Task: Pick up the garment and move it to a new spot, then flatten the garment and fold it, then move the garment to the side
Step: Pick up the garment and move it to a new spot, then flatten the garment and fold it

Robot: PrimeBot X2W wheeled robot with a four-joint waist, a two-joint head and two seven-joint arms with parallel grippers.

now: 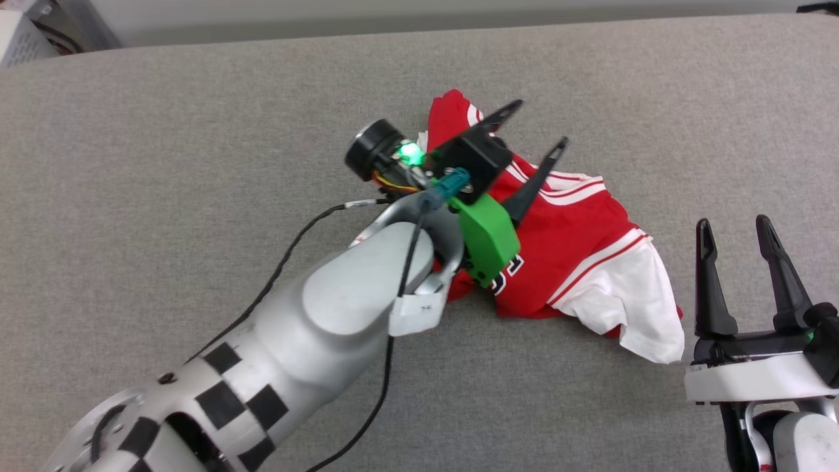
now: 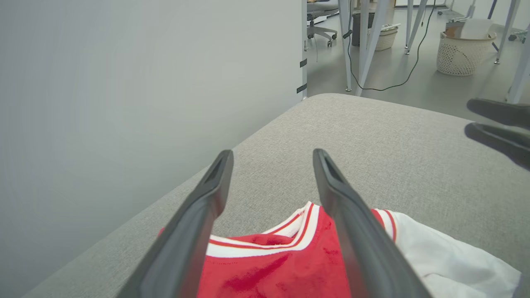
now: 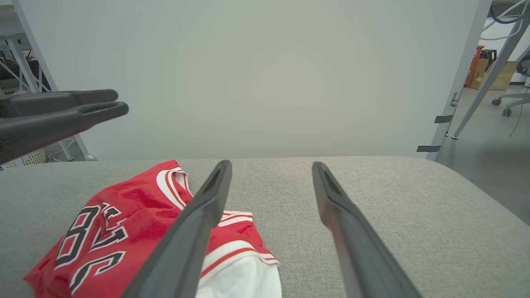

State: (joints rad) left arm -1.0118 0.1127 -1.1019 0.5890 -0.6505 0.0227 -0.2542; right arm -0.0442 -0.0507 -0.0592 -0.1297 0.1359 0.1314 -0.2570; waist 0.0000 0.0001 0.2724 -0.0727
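Left gripper (image 1: pixel 540 122) spread and empty above the crumpled garment (image 1: pixel 570 242); right gripper (image 1: pixel 734 225) spread just beside it. Risk: a pinch may catch several bunched layers, hindering flattening.

One garment (image 1: pixel 577 242), two hands: left hand (image 1: pixel 541 122), right hand (image 1: pixel 733 224); one grey surface (image 1: pixel 196 131).

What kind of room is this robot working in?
Probably a lab or workshop: a grey padded table, with a rolling office chair, metal frame legs and a white basket on bare floor behind.
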